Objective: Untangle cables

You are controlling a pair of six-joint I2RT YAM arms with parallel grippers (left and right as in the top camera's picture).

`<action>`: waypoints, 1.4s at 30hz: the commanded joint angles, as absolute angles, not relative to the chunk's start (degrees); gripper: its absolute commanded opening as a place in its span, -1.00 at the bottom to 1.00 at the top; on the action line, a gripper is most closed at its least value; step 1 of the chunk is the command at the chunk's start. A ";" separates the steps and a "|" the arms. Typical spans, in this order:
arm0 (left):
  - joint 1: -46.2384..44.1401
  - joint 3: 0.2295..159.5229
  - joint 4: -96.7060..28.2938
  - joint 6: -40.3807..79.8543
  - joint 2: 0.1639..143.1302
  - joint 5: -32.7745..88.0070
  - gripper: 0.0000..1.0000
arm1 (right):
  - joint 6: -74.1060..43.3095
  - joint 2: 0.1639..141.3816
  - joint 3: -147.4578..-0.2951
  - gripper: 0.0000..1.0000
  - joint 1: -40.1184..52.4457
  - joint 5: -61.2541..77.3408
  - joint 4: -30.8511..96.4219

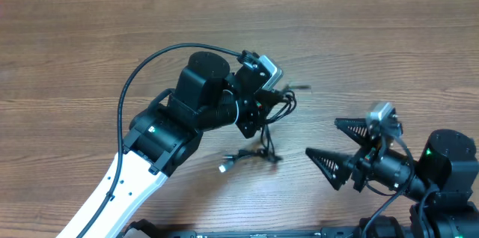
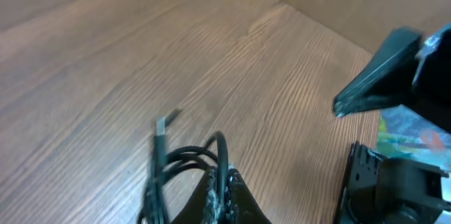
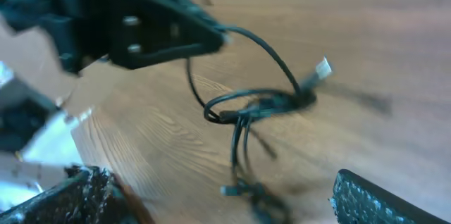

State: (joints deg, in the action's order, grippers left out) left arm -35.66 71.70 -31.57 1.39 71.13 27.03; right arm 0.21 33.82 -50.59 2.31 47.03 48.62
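The cables (image 1: 268, 129) are thin black cords, bunched in loops and hanging from my left gripper (image 1: 263, 112), which is shut on one strand above the wooden table. Loose metal-tipped ends hang in the air above the table near the front (image 1: 227, 165). In the left wrist view the cables (image 2: 184, 162) loop beside the pinched jaws (image 2: 227, 189). In the right wrist view the cables (image 3: 250, 108) hang from the left gripper, with one plug end raised at the right. My right gripper (image 1: 322, 139) is open and empty, to the right of the cables, pointing at them.
The wooden table (image 1: 90, 58) fills the views. The thick black wiring of the left arm (image 1: 150, 62) arcs over the arm's left side. The right arm's base (image 1: 441, 167) sits at the front right corner.
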 commanded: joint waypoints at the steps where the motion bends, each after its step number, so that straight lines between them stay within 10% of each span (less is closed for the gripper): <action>1: -36.01 71.83 -30.44 1.17 70.50 27.07 -0.92 | -13.61 35.44 -51.77 1.00 2.57 41.34 49.52; 5: -36.01 71.83 -32.42 -0.23 71.50 24.05 0.04 | -14.20 37.19 -51.77 1.00 2.57 40.95 49.82; 8: -36.01 71.83 -35.11 -0.21 72.88 24.01 0.40 | -14.17 38.48 -51.77 1.00 2.57 40.93 49.82; 22: -34.76 71.83 -43.64 27.88 83.99 6.61 0.59 | -14.17 41.39 -51.77 1.00 2.55 37.21 50.28; 30: -31.16 71.83 -43.62 43.83 89.45 7.94 0.21 | -13.45 41.41 -51.77 1.00 2.55 35.35 50.92; 42: -31.11 71.83 -38.65 50.41 100.64 7.92 0.52 | -13.04 41.45 -51.77 1.00 2.57 33.91 51.00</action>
State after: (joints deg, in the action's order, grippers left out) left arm -31.11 71.70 -40.64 48.10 98.04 8.49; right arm -13.47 41.63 -50.57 2.31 34.50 51.05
